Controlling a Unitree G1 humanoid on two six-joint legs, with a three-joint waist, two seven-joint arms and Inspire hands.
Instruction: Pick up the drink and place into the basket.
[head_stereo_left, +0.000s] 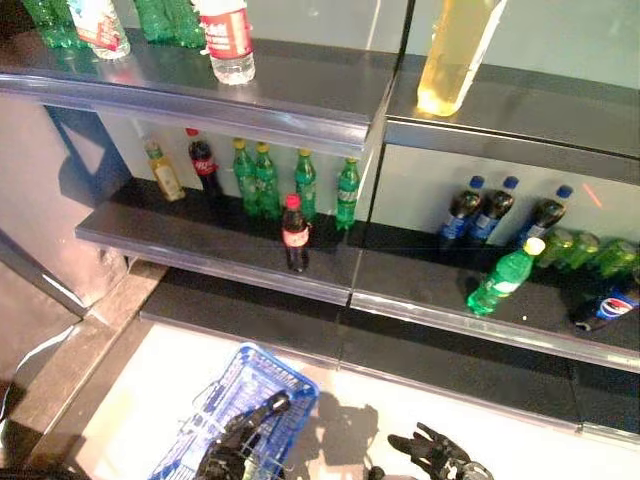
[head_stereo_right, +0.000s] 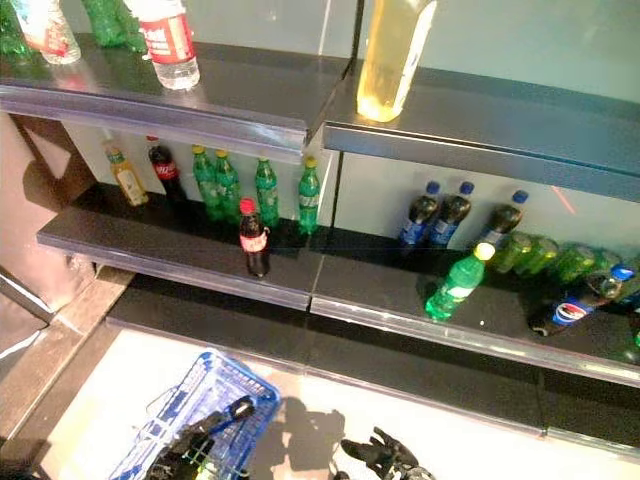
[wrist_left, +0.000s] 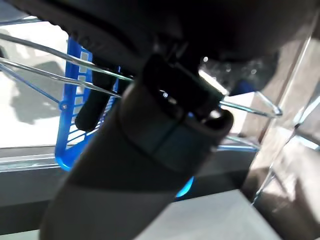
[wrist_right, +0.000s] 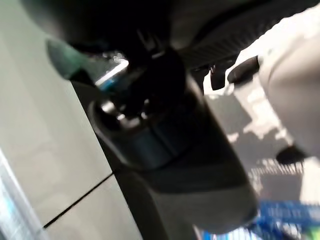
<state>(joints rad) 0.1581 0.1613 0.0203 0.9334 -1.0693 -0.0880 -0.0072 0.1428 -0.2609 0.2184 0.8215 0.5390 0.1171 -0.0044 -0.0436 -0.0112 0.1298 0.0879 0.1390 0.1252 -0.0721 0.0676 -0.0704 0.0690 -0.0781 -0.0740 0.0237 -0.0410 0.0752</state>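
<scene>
A small cola bottle (head_stereo_left: 295, 235) with a red cap stands alone, upright, at the front edge of the lower shelf (head_stereo_left: 200, 250). Above the floor hangs a blue wire-handled basket (head_stereo_left: 297, 398). My left hand (head_stereo_left: 232, 455) is at the basket's near end, its fingers curled round the wire handle (wrist_left: 60, 77). The handle's black grip (wrist_left: 92, 112) hangs beside it. My right hand (head_stereo_left: 437, 455) hovers low over the pale floor to the right of the basket, fingers spread, holding nothing. It is far below the shelf bottles.
Behind the cola stand several green bottles (head_stereo_left: 265, 180), a dark one (head_stereo_left: 204, 165) and a yellow one (head_stereo_left: 165, 172). To the right, a green bottle (head_stereo_left: 503, 280) stands near blue-capped dark bottles (head_stereo_left: 480, 212). The upper shelf holds a tall yellow bottle (head_stereo_left: 455, 50) and a water bottle (head_stereo_left: 228, 40).
</scene>
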